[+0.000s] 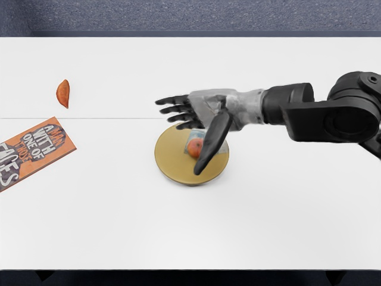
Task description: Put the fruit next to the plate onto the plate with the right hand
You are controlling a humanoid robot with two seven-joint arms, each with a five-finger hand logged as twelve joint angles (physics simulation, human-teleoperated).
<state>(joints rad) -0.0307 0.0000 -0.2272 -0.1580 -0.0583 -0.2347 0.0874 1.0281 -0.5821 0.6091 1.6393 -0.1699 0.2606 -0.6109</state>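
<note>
Lying on plate (171, 162), fruit (194, 149) beneath spread-fingered right hand (201, 111).

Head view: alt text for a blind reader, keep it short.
The open right hand, holding nothing, is above a round yellow plate where a small orange-red fruit lies, partly hidden by the hand. Further left on the white table are an orange wedge and a printed book.
</note>
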